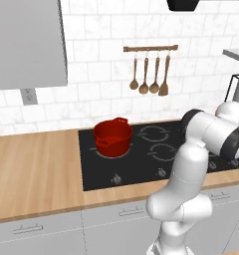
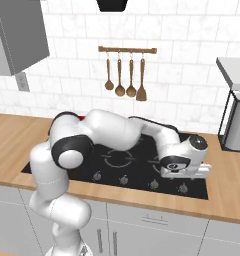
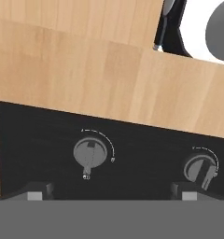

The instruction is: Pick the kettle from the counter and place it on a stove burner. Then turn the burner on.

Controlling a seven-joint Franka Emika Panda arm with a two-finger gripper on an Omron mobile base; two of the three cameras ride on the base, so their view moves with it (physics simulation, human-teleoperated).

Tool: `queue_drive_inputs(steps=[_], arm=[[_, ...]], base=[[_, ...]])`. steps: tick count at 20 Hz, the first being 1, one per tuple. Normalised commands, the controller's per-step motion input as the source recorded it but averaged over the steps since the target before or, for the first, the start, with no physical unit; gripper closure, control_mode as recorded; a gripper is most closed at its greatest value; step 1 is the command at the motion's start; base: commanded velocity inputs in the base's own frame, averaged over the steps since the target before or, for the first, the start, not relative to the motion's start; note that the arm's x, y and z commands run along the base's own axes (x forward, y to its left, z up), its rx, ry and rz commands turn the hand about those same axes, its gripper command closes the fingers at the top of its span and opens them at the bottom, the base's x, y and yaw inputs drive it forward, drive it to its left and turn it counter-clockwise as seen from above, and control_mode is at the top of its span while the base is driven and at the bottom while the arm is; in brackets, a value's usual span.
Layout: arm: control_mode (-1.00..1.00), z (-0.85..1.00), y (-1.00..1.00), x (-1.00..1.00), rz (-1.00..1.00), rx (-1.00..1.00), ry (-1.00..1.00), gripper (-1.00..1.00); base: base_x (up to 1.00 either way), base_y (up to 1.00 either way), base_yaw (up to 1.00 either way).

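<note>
Hand (image 3: 112, 193) open, holding nothing, low over two stove knobs (image 3: 90, 154) at the bottom of the hand view. Kettle not located. Red pot (image 1: 112, 137) on burner, left-center of left base view. Countertop (image 1: 34, 169) around stove.

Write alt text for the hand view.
Two round grey stove knobs sit on the black glass cooktop, seen from close above, with the open gripper's dark fingers at the bottom edge. Beyond the cooktop lies the light-brown wood-grain counter.
</note>
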Motion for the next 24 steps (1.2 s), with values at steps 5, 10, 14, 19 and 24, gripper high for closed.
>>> queue_drive_inputs(steps=[5, 10, 14, 19, 24], arm=[[-1.0, -0.24, 0.0, -0.05, -0.04, 0.0, 0.0, -1.0], [-1.0, -0.13, -0.07, 0.0, -0.02, 0.0, 0.03, -1.0], [-1.0, -0.15, -0.14, 0.0, -0.01, 0.0, 0.05, -1.0], [-1.0, -0.12, -0.14, 0.02, 0.0, 0.0, 0.01, -1.0], [-1.0, -0.11, -0.14, 0.16, 0.0, 0.0, 0.01, -1.0]], base=[[0.0, 0.0, 0.0], [0.0, 0.0, 0.0], [0.0, 0.0, 0.0], [0.0, 0.0, 0.0], [0.0, 0.0, 0.0]])
